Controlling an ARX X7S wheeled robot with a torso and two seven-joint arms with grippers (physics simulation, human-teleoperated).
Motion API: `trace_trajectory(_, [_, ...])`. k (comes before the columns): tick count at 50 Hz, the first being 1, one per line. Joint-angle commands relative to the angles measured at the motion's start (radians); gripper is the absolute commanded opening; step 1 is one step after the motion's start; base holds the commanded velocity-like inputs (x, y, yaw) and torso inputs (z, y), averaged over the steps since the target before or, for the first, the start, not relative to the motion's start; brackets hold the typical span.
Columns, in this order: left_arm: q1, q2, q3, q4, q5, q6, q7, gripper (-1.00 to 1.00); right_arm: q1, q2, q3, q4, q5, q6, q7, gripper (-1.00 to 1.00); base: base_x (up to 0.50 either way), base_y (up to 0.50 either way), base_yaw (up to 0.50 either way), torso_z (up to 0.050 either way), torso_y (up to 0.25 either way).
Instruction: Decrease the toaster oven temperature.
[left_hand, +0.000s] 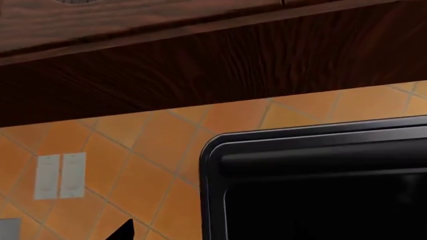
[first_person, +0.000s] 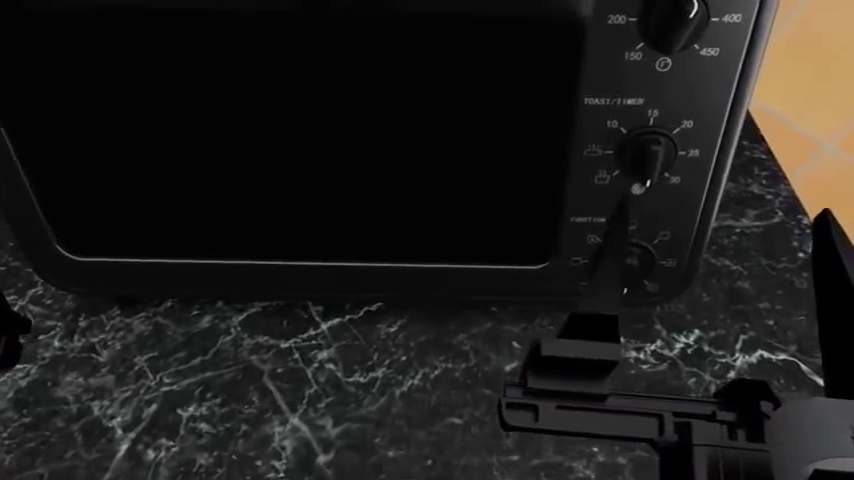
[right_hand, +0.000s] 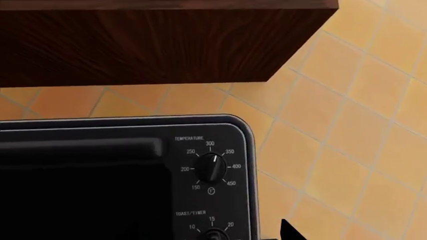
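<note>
Across the upper part of the head view, the toaster oven (first_person: 294, 140) sits on a dark marbled counter (first_person: 267, 380), its black glass door filling most of the frame and its knob column running down the right side. The temperature knob (right_hand: 211, 167) shows best in the right wrist view, ringed by numbers 150 to 450, its white pointer aimed up between 300 and 350. Below it sits the toast/timer knob (first_person: 649, 155). At the lower right of the head view the right gripper (first_person: 707, 300) is spread open, one finger reaching toward the lowest knob (first_person: 627, 260); whether it touches is hard to judge. The left gripper's state I cannot tell. Orange wall tiles (right_hand: 347, 125) and a wooden cabinet (right_hand: 153, 40) rise behind.
</note>
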Motion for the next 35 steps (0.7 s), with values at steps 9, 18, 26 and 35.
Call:
trace_trajectory(9, [0.013, -0.006, -0.015, -0.005, -0.018, 0.019, -0.006, 1.0, 0.019, 0.179, -0.06, -0.012, 0.179, -0.073, 0.227, 1.0, 0.02, 0.0, 0.0, 0.0, 0.0])
trace_trajectory(18, [0.019, -0.01, -0.022, -0.004, -0.027, 0.023, -0.009, 1.0, 0.402, 0.647, -0.357, -0.013, 0.734, -0.299, 0.75, 1.0, 0.0, 0.0, 0.0, 0.0, 0.0])
trace_trajectory(26, [0.013, -0.015, -0.021, 0.003, -0.033, 0.011, -0.015, 1.0, 0.689, 0.731, -0.353, 0.029, 1.042, -0.285, 0.851, 1.0, 0.0, 0.0, 0.0, 0.0, 0.0])
trace_trajectory(35, [0.014, -0.018, -0.018, -0.004, -0.036, 0.018, -0.018, 1.0, 0.921, 0.685, -0.433, 0.166, 1.148, -0.163, 0.906, 1.0, 0.0, 0.0, 0.0, 0.0, 0.0])
